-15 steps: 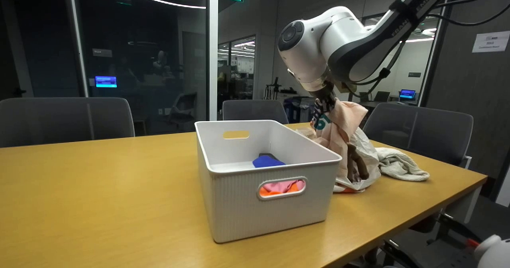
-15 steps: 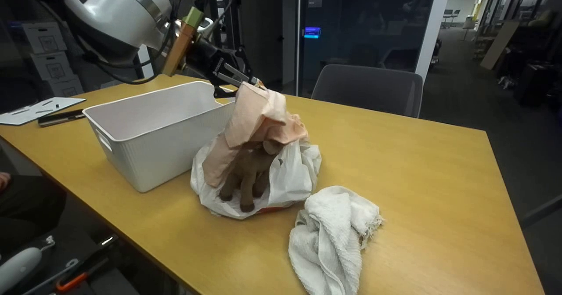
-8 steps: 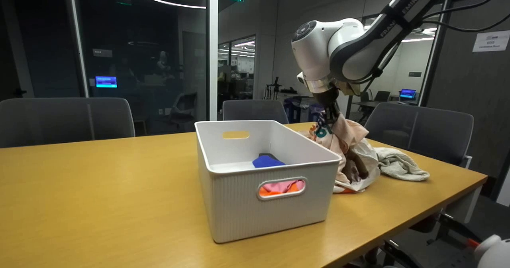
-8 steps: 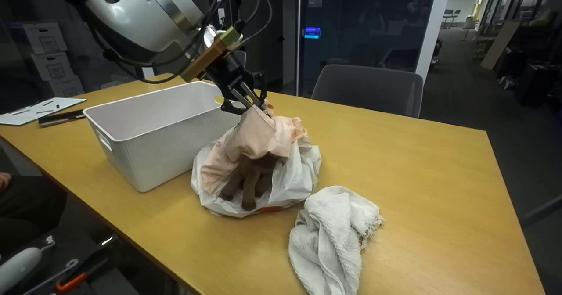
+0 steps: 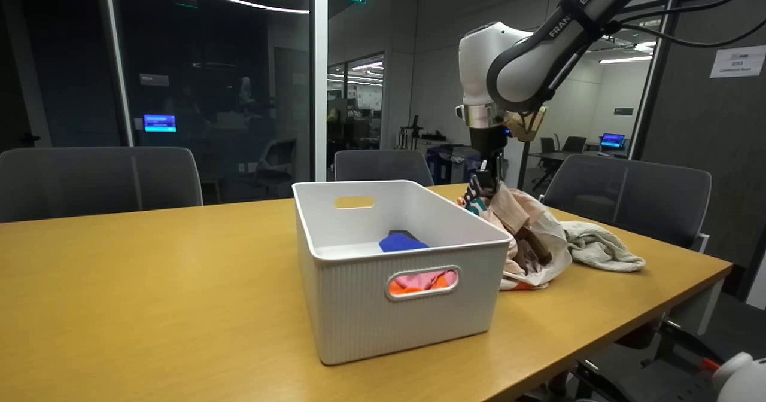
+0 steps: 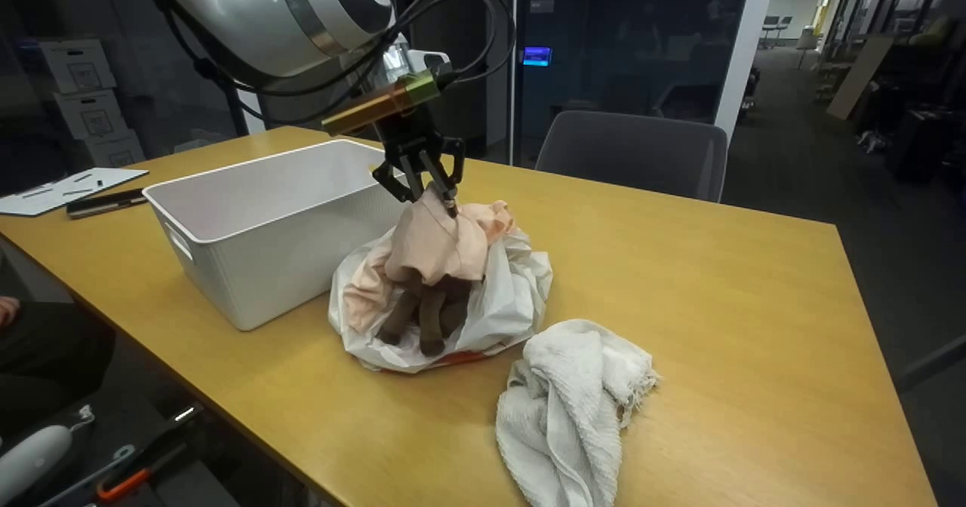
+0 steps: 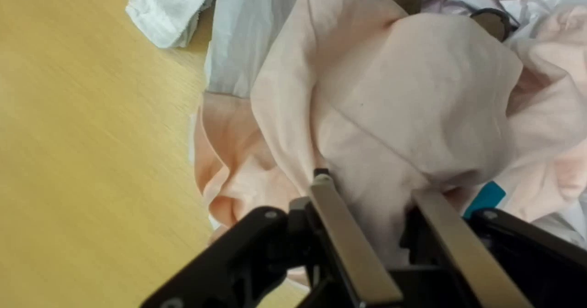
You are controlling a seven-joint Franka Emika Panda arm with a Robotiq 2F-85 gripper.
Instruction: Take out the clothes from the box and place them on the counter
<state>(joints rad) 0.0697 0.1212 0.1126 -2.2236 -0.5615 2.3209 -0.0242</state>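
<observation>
Claw point(image 7: 372, 186) looks partly spread with the peach garment point(image 7: 412, 106) right below it, so if this is the drop-off I'd widen it fully then lift straight up

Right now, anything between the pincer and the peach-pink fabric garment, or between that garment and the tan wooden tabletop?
Nothing visible between pincer and garment. Below it, a crumpled white plastic bag and a brown plush figure lie between it and the tabletop.
</observation>
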